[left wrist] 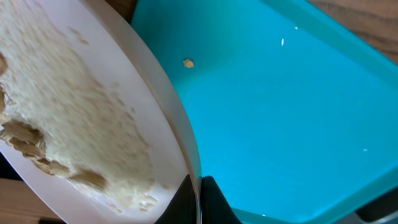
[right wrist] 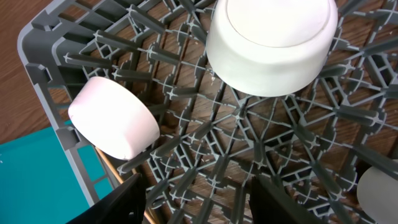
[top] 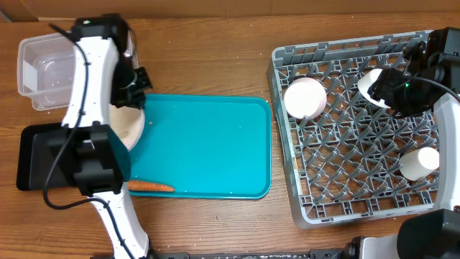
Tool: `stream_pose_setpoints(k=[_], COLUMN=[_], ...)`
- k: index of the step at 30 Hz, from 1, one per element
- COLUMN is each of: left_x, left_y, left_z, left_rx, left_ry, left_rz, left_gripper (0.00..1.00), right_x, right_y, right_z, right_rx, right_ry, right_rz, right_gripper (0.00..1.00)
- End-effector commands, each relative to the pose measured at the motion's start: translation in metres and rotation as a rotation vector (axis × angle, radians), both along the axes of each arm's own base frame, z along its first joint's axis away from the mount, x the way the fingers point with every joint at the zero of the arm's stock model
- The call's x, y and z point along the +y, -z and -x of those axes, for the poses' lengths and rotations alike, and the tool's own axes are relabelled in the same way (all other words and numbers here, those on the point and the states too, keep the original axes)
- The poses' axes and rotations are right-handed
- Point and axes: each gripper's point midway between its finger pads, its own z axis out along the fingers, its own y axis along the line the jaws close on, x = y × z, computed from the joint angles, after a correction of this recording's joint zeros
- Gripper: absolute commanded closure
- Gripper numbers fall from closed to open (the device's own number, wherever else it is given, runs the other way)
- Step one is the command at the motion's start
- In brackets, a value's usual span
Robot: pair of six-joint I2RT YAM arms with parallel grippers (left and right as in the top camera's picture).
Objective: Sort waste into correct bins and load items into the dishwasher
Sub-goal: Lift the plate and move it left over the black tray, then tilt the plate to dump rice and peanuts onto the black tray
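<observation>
My left gripper (left wrist: 199, 200) is shut on the rim of a white plate (left wrist: 81, 124) smeared with food residue, held tilted at the left edge of the teal tray (left wrist: 280, 124). In the overhead view the plate (top: 131, 124) is partly hidden under the left arm. An orange carrot (top: 151, 186) lies at the tray's (top: 208, 144) front left. My right gripper (right wrist: 193, 199) is open and empty above the grey dish rack (right wrist: 37, 43). The rack (top: 287, 180) holds an upturned white bowl (right wrist: 273, 43), a white cup (right wrist: 115, 124) and another cup (top: 419, 162).
A clear plastic container (top: 43, 72) stands at the back left and a black bin (top: 39, 155) in front of it. A small crumb (left wrist: 188, 63) lies on the tray. A thin tan stick (right wrist: 115, 171) lies in the rack by the cup.
</observation>
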Motion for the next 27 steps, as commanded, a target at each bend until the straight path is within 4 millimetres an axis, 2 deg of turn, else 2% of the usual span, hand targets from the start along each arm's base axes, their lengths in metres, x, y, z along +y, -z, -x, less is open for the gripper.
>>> stream_pose_setpoints(k=[1,10,17,21,27], left_x=[0.005,0.025,0.041,0.057,0.071], left_y=[-0.027,-0.038,-0.057,-0.059,-0.062], left_z=[-0.003,0.006,-0.001,0.001,0.005], left_rx=[-0.098,-0.151,-0.293,-0.317,-0.34], left_ry=[0.033,0.043,0.002,-0.043,-0.081], left_rz=[0.123,0.318,0.504,0.514,0.522], left_gripper=[0.96,0.96,0.96,0.96,0.96], right_x=[-0.001,-0.003,-0.01,-0.01,-0.013], right_y=[-0.003,-0.003,-0.002,-0.002,-0.003], right_z=[-0.003,-0.003,-0.002,-0.003,-0.005], right_rx=[-0.016,-0.015,-0.007,-0.008,-0.016], right_ry=[-0.004,0.001,0.015,0.016,0.022], right_rz=[0.015,0.026,0.06,0.064,0.079], right_gripper=[0.44,0.43,0.43,0.43,0.43])
